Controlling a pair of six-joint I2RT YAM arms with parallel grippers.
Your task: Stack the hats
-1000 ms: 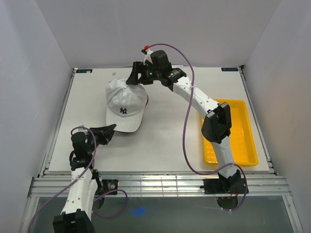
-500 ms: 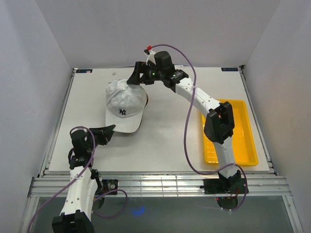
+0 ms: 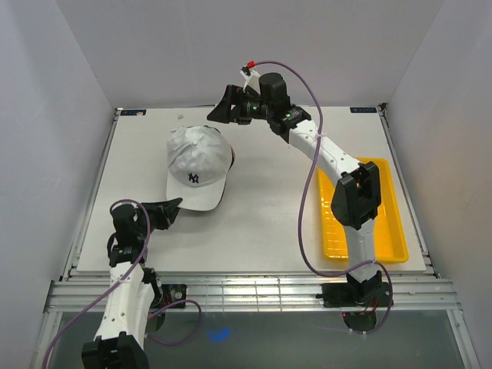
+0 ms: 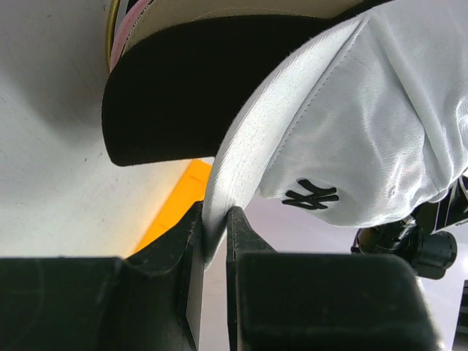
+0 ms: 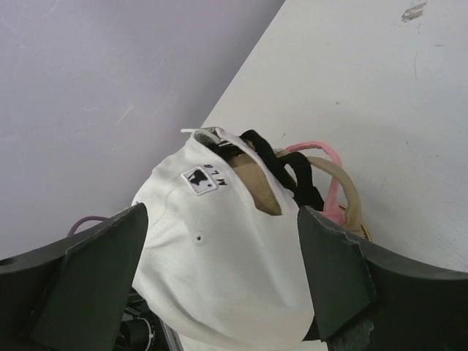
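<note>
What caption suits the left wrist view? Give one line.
The left gripper clamps the white cap by its brim; the black cap shows behind.

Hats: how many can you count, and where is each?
4, in one stack: white cap on top, black cap under it, tan cap and pink cap showing only as edges beneath. Others could be hidden inside.

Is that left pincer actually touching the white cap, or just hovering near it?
Touching. The left wrist view shows the brim edge of the white cap clamped inside the left pincer, with no gap on either side.
</note>
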